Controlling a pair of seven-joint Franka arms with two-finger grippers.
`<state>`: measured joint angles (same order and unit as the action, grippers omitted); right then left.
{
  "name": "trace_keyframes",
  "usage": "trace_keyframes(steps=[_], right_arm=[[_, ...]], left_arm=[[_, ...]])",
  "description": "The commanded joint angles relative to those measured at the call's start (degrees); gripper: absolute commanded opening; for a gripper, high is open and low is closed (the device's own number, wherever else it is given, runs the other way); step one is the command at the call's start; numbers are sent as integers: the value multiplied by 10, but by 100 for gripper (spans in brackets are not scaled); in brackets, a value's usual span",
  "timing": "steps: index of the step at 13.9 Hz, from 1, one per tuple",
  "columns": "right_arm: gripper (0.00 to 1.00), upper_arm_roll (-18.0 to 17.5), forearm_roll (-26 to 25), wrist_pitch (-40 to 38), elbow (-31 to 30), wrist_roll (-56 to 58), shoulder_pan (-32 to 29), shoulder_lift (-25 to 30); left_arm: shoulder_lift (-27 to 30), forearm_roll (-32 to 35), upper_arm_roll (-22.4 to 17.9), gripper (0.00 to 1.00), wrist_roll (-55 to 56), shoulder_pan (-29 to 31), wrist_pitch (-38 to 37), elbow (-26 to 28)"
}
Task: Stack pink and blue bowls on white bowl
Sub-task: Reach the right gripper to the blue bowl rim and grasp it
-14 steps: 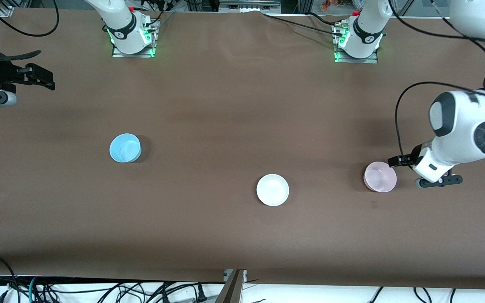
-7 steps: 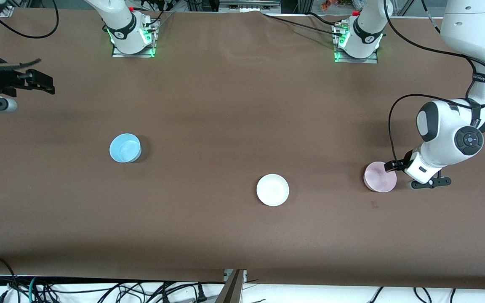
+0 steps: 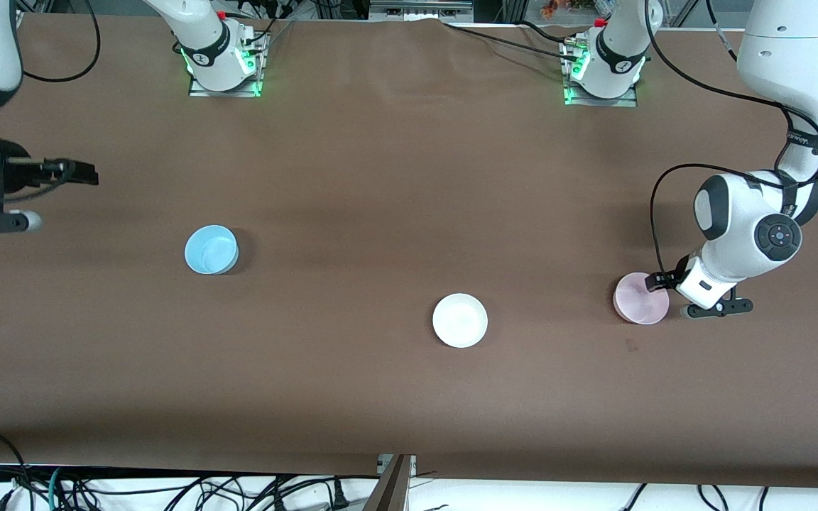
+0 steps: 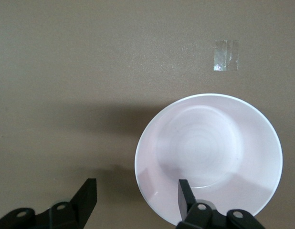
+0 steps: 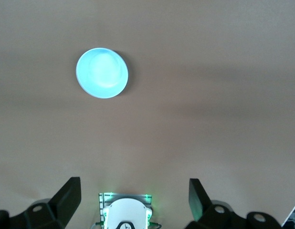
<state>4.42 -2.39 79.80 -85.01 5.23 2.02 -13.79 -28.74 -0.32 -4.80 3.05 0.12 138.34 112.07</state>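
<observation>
The pink bowl (image 3: 641, 299) stands upright toward the left arm's end of the table. My left gripper (image 3: 662, 287) is open at its rim. In the left wrist view the pink bowl (image 4: 209, 157) fills much of the frame, and the left gripper (image 4: 136, 187) has one finger over the bowl's inside and the other over the bare table beside it. The white bowl (image 3: 459, 321) stands near the middle. The blue bowl (image 3: 211, 249) stands toward the right arm's end. My right gripper (image 3: 84, 172) hangs open and empty over the table's end, apart from the blue bowl (image 5: 102, 72).
A small piece of clear tape (image 4: 225, 55) lies on the brown table near the pink bowl. The right arm's base (image 5: 126, 212) shows between the right gripper's fingers (image 5: 71, 191). Cables lie along the table's edge nearest the front camera.
My left gripper has moved in toward the pink bowl and now straddles its rim. My right gripper has turned and shifted slightly over the table's end. The bowls have not moved.
</observation>
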Motion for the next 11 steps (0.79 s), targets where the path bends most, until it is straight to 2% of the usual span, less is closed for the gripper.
trace_keyframes(steps=[1, 3, 6, 9, 11], right_arm=[[100, -3, 26, 52, -17, 5, -18, -39], [100, -2, 60, 114, -68, 5, -27, -40], [100, -3, 65, 204, -135, 5, -28, -40], [100, -2, 110, 280, -196, 5, -30, -38], [100, -3, 110, 330, -229, 5, -30, -38]], left_arm=[[-3, 4, 0, 69, -11, 2, 10, 2], [-2, 4, 0, 62, -11, 2, 11, 2], [-4, 4, 0, 50, -11, 2, 11, 2], [-4, 4, 0, 35, -11, 2, 11, 0], [-5, 4, 0, 23, -11, 2, 14, 0]])
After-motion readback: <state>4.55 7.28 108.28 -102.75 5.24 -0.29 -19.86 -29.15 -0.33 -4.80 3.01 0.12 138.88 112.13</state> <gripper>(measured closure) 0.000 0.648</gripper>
